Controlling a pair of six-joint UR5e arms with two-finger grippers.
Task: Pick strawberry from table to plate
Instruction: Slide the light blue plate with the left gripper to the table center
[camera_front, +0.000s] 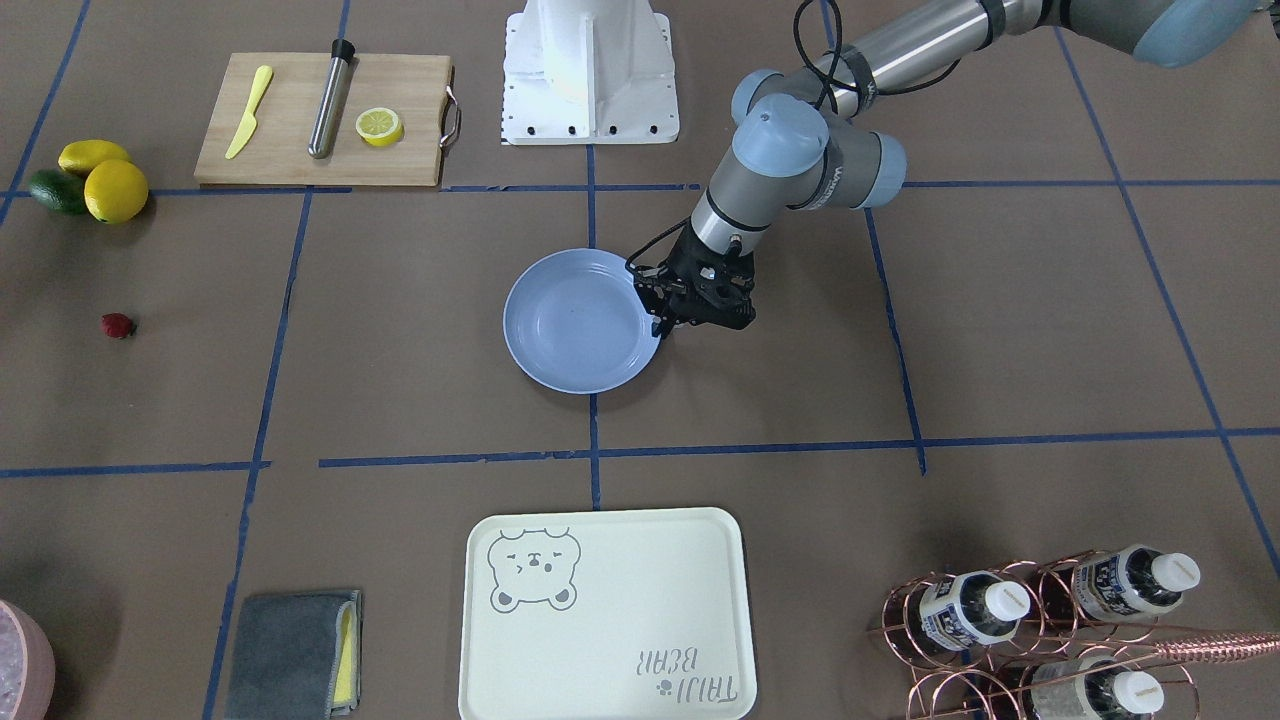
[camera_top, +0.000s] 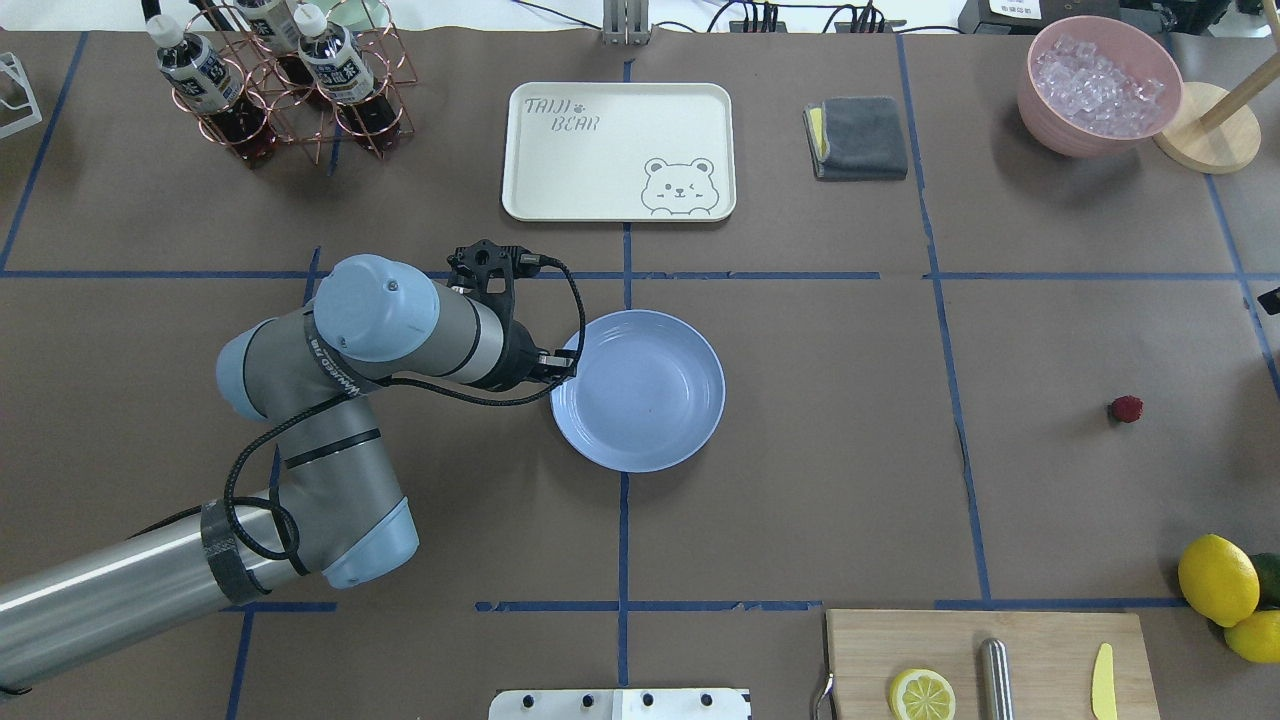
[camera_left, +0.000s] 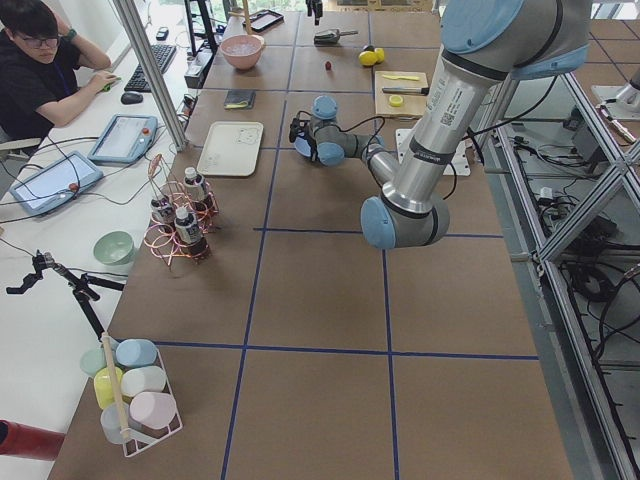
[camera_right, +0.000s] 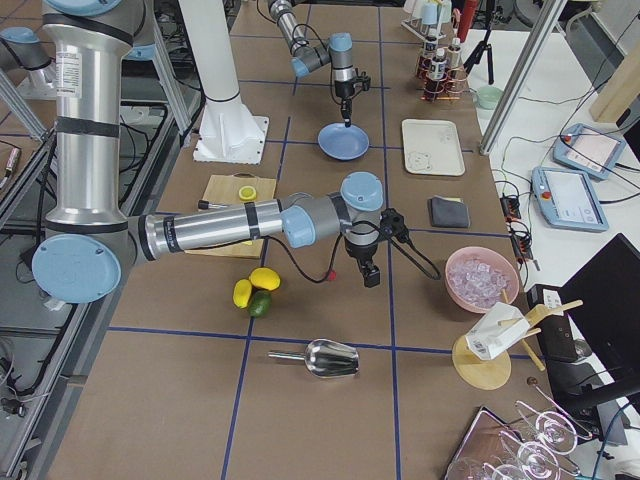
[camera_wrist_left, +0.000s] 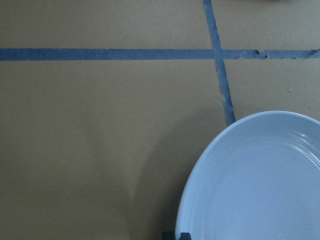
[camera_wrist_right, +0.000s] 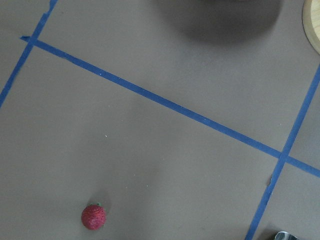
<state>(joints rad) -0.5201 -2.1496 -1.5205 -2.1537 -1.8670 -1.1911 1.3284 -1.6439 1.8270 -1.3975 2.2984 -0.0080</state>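
Observation:
The strawberry (camera_front: 118, 325) (camera_top: 1126, 408) lies alone on the brown table (camera_top: 850, 480), far from the light blue plate (camera_top: 640, 390) (camera_front: 575, 330) at the centre. In the right wrist view the strawberry (camera_wrist_right: 93, 216) sits at the lower left. My left gripper (camera_front: 660, 326) is low at the plate's rim on my left side, and its fingers look pinched together on that rim. The left wrist view shows the plate (camera_wrist_left: 260, 185) with dark fingertips at its edge. My right gripper (camera_right: 371, 278) hovers near the strawberry; I cannot tell whether it is open or shut.
A cutting board (camera_front: 320, 120) carries a lemon half, a yellow knife and a metal rod. Two lemons and an avocado (camera_front: 90, 180) lie beside it. The bear tray (camera_front: 600, 610), grey cloth (camera_front: 295, 655), bottle rack (camera_front: 1040, 630) and pink ice bowl (camera_top: 1100, 85) line the far side.

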